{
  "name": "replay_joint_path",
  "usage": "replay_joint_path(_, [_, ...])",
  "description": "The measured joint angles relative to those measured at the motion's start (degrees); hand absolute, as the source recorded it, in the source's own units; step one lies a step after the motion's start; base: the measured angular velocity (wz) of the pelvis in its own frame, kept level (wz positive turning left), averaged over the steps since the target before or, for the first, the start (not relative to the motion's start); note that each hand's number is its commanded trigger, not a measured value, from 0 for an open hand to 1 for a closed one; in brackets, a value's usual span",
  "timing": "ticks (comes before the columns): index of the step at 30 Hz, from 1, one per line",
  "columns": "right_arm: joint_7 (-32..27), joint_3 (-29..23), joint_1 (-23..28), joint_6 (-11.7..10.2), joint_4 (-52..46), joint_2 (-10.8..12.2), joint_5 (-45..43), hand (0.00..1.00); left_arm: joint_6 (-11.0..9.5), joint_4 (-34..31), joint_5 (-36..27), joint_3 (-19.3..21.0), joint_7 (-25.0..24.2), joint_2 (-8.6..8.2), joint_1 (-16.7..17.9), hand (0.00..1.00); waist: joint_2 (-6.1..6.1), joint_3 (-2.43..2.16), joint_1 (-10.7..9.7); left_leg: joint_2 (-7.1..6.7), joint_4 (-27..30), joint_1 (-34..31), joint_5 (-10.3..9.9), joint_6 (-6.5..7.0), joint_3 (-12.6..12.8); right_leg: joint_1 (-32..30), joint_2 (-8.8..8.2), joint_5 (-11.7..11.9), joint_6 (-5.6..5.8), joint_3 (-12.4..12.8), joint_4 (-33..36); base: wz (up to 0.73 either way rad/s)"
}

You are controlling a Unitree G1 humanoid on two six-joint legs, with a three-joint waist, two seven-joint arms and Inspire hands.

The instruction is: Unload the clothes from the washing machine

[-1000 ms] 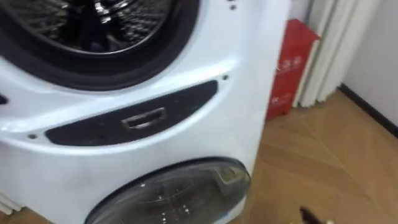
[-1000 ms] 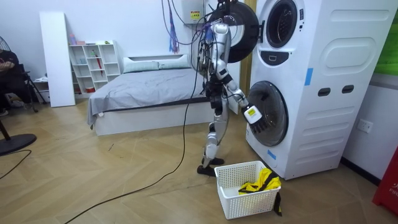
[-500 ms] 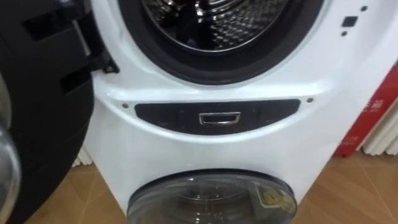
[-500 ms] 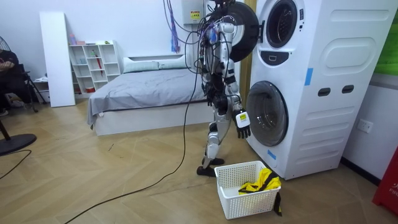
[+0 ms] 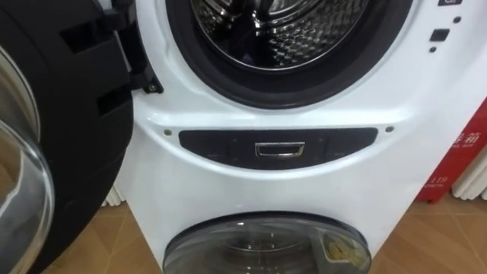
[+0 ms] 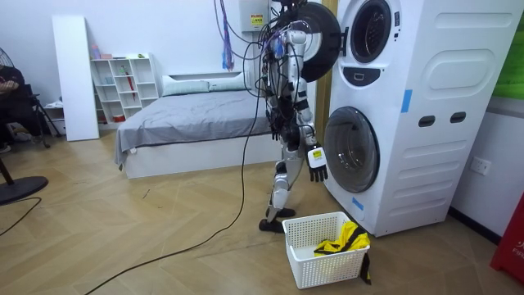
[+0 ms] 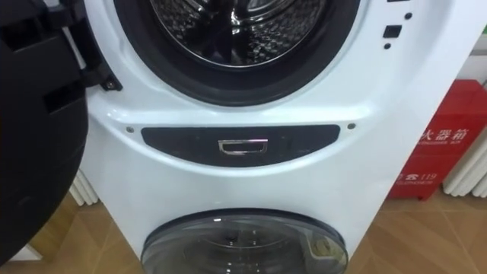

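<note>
I stand facing two stacked white washing machines (image 6: 409, 106). The upper machine's steel drum (image 5: 281, 30) is right in front of me, and the part I see is bare metal. Its dark round door (image 5: 53, 137) is swung open to my left. The lower machine's glass door (image 5: 266, 247) is shut. A white basket (image 6: 304, 238) stands on the floor by my feet with yellow and dark clothes (image 6: 340, 240) in it. My right hand (image 6: 317, 160) hangs at my side near the lower door, fingers relaxed and holding nothing.
A dark panel with a metal handle (image 5: 279, 148) sits between the two doors. A red cabinet (image 7: 445, 144) stands right of the machines. A bed (image 6: 188, 115) and white shelves (image 6: 123, 82) are behind me across the wooden floor.
My right arm has drawn back from the lower door and dropped to my side. My head camera has swung left, bringing the open door into view.
</note>
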Motion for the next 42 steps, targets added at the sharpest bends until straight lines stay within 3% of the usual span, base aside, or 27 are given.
replay_joint_path(7, [-0.1,-0.6,1.0,0.0,0.0,0.3,0.7,0.0,2.9,0.8,4.7,0.1,0.0,0.05,1.7,0.0,0.19,-0.11,-0.1,0.08,-0.2,2.5,-0.6,0.36,0.9,1.7,0.44,-0.2,0.35,4.4,0.0,-0.1])
replay_joint_path(17, [0.1,-2.3,1.2,0.0,0.1,0.4,0.6,0.0,4.9,0.7,8.6,1.5,-1.1,0.07,0.7,0.0,0.73,-0.06,-0.4,0.21,1.2,2.6,-1.4,0.57,0.9,2.1,0.95,-0.2,0.38,7.6,0.1,0.01])
replay_joint_path(19, [0.6,-2.8,1.4,0.1,0.1,0.4,0.7,0.0,5.4,0.2,8.6,1.5,-1.1,0.04,0.5,0.0,0.7,-0.04,-0.3,0.27,2.2,3.0,-1.7,0.62,0.8,2.3,1.25,-0.2,0.45,10.1,0.1,0.04])
replay_joint_path(21, [0.8,-2.9,1.3,0.0,0.1,0.4,-0.4,0.0,5.6,-0.7,9.3,1.8,-1.1,0.02,0.3,0.0,0.68,0.05,0.0,0.5,4.0,2.1,-2.5,0.46,0.7,2.0,1.74,-0.4,0.16,10.6,0.1,0.02])
replay_joint_path(23, [1.7,-2.9,1.0,0.0,0.1,0.2,-2.0,0.0,5.6,-0.7,9.8,2.7,-1.1,0.01,-0.3,0.0,0.73,-0.04,0.3,0.66,6.9,0.2,-3.1,-0.01,0.6,1.2,2.38,-0.6,-0.31,11.2,0.2,-0.04])
replay_joint_path(24, [2.2,-3.0,0.7,0.0,0.1,0.2,-4.0,0.0,5.8,-0.7,9.8,3.3,-1.1,-0.06,-1.1,0.0,1.02,-0.3,0.9,0.9,9.3,-1.6,-3.4,-0.69,0.4,0.1,2.88,-0.4,-0.64,11.7,0.6,-0.17])
replay_joint_path(26, [2.9,-4.0,0.0,0.0,0.5,0.3,-6.6,0.0,6.0,-0.8,9.7,4.4,-1.1,0.01,-2.9,0.0,0.64,-0.53,1.7,1.07,12.0,-4.2,-4.5,-5.88,-0.5,-1.9,3.42,0.0,-1.41,11.4,1.4,-0.26])
replay_joint_path(27, [3.1,-4.0,-0.7,0.0,0.7,0.5,-8.3,0.0,6.4,-1.4,9.7,5.4,-1.1,0.06,-3.5,0.0,-0.8,-0.52,1.6,1.96,16.5,-6.4,-5.4,-11.51,0.4,-2.9,2.2,0.5,-1.83,9.3,1.4,-0.5])
replay_joint_path(28, [3.0,-4.0,-1.4,0.1,0.1,0.2,-10.0,0.0,6.5,-1.5,9.6,5.9,-1.1,0.03,-2.8,0.0,-0.09,-0.47,1.8,6.43,28.6,-7.7,-6.9,-10.84,5.2,-2.5,3.32,0.5,-1.85,7.8,1.3,-0.72])
replay_joint_path(29, [2.8,-4.0,-1.6,0.1,-0.6,0.1,-10.5,0.0,6.7,-0.9,8.7,6.2,-1.2,0.01,-1.8,0.0,1.5,-0.9,0.6,11.28,36.4,-6.1,-7.2,-10.33,6.8,-2.0,5.24,0.7,-2.2,6.1,1.7,-0.63])
replay_joint_path(30, [2.7,-4.0,-2.0,0.1,-0.6,0.1,-10.4,0.0,6.8,-0.9,8.1,6.2,-1.3,0.02,-1.7,0.0,2.06,-0.71,-0.2,13.33,37.7,-4.6,-7.3,-10.23,6.8,-2.1,5.91,0.7,-2.34,5.2,2.5,-0.22])
replay_joint_path(31, [2.4,-4.0,-2.0,0.9,-1.1,0.1,-10.4,0.0,6.8,-0.7,6.8,6.2,-1.3,0.05,-2.5,0.0,2.23,-0.51,-1.8,15.8,37.1,-2.0,-8.2,-10.51,6.8,-2.9,6.13,0.7,-2.51,2.2,4.4,0.1])
replay_joint_path(33, [2.4,-5.0,-1.4,2.2,-2.3,0.0,-10.5,0.0,6.3,-0.6,5.5,5.8,-1.3,-0.15,-4.1,0.0,1.89,-0.17,-2.0,17.13,33.1,1.5,-10.2,-11.79,8.0,-4.5,5.3,0.8,-2.7,0.2,7.2,-0.01])
replay_joint_path(34, [2.4,-5.6,-1.5,2.3,-2.8,0.0,-10.7,0.0,5.8,-0.7,4.4,5.2,-1.3,-0.17,-5.4,0.0,2.59,-0.34,-2.1,17.5,29.7,2.8,-12.2,-11.84,9.9,-5.6,4.86,0.9,-2.83,-0.9,8.8,-0.15])
replay_joint_path(36, [2.4,-7.2,-1.8,2.3,-3.9,0.3,-11.4,0.0,5.8,-1.3,4.1,4.3,-1.4,-0.15,-7.2,0.0,3.3,-0.3,-2.2,16.71,23.3,3.8,-14.5,-11.3,9.3,-9.1,4.19,1.5,-3.33,-0.9,14.2,0.07])
replay_joint_path(37, [2.4,-9.1,-2.1,1.8,-4.7,0.3,-11.1,0.0,5.7,-2.0,4.1,3.5,-1.5,0.01,-8.9,0.0,3.12,-0.33,-2.7,15.14,19.2,3.3,-14.8,-10.59,5.2,-14.9,4.64,1.5,-2.9,0.7,16.7,0.34])
replay_joint_path(38, [2.3,-9.5,-2.5,1.6,-4.9,0.3,-11.2,0.0,5.5,-2.5,4.0,3.3,-1.5,0.13,-9.7,0.0,3.4,-0.31,-2.7,14.93,18.0,2.6,-15.2,-9.73,2.8,-16.8,6.19,1.5,-2.23,2.4,14.3,0.32])
replay_joint_path(39, [2.1,-9.6,-4.0,1.3,-4.4,0.7,-11.2,0.0,4.5,-2.8,3.9,2.5,-1.5,0.62,-11.1,0.0,3.45,0.09,-2.6,14.17,16.5,0.8,-15.1,-7.37,-0.8,-19.8,8.55,3.9,-1.41,5.3,7.4,0.3])
replay_joint_path(40, [1.9,-9.5,-4.6,1.2,-4.0,1.1,-11.3,0.0,4.1,-2.7,4.1,2.5,-1.5,1.17,-11.4,0.0,2.98,0.11,-3.2,12.98,16.3,-1.0,-14.6,-6.35,-1.9,-20.7,8.5,8.8,-1.52,5.2,2.2,0.33])
replay_joint_path(41, [1.7,-9.5,-4.3,1.2,-3.8,1.1,-11.2,0.0,4.0,-2.4,4.1,2.3,-1.5,1.09,-10.9,0.0,2.65,-0.06,-3.4,12.07,16.3,-1.4,-14.4,-5.95,-2.0,-20.6,7.62,11.9,-2.44,5.2,1.2,0.54])
replay_joint_path(42, [1.5,-9.5,-3.3,1.3,-2.9,0.7,-11.1,0.0,3.5,-2.1,4.1,1.9,-1.5,0.57,-10.3,0.0,2.23,-0.51,-3.5,10.52,16.2,-1.3,-14.5,-5.39,-0.6,-19.8,5.12,16.1,-2.58,4.9,1.4,0.42])
